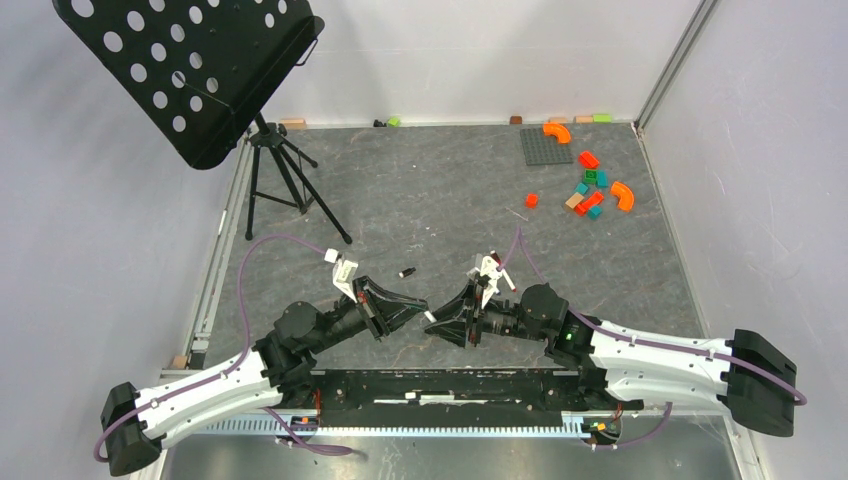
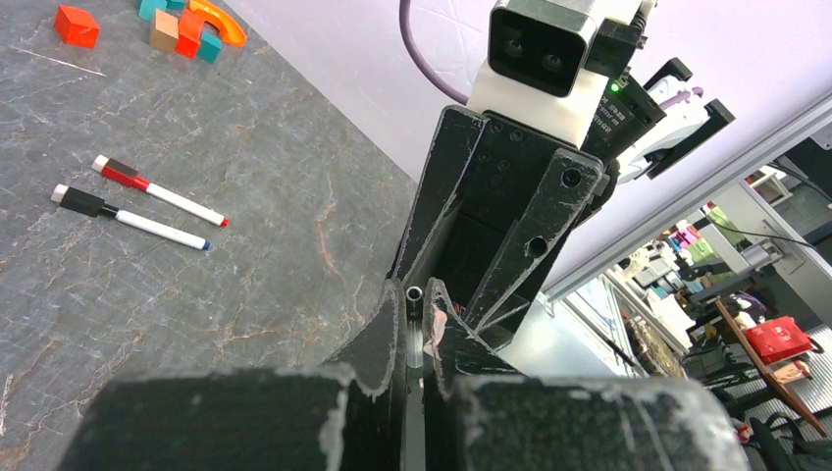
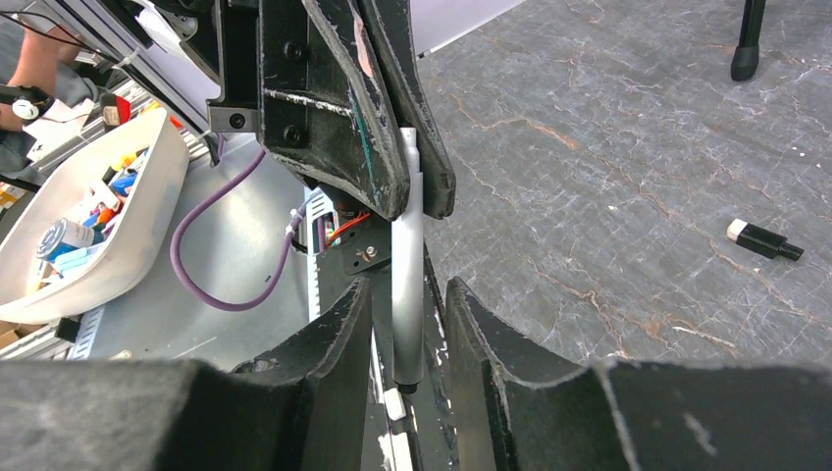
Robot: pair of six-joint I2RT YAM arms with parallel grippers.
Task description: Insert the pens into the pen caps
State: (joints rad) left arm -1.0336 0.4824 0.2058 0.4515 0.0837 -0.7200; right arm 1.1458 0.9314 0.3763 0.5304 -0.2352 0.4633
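Note:
My left gripper (image 1: pixel 413 309) (image 2: pixel 417 290) is shut on a white-barrelled pen (image 2: pixel 414 339) (image 3: pixel 407 255), which sticks out toward the right arm. My right gripper (image 1: pixel 441 322) (image 3: pixel 407 287) faces it, open, one finger on each side of the pen's dark end with a gap on both sides. A short black pen cap (image 1: pixel 407 272) (image 3: pixel 763 240) with a white end lies on the table just beyond the grippers. Two more pens lie side by side on the table in the left wrist view, one with a red end (image 2: pixel 157 196) and one with a black end (image 2: pixel 128 218).
A black perforated music stand (image 1: pixel 190 70) on a tripod (image 1: pixel 285 185) fills the back left. Coloured toy blocks (image 1: pixel 590 190) and a grey baseplate (image 1: pixel 545 146) sit at the back right. A white bin (image 3: pixel 88 216) of small items stands off the table's near edge.

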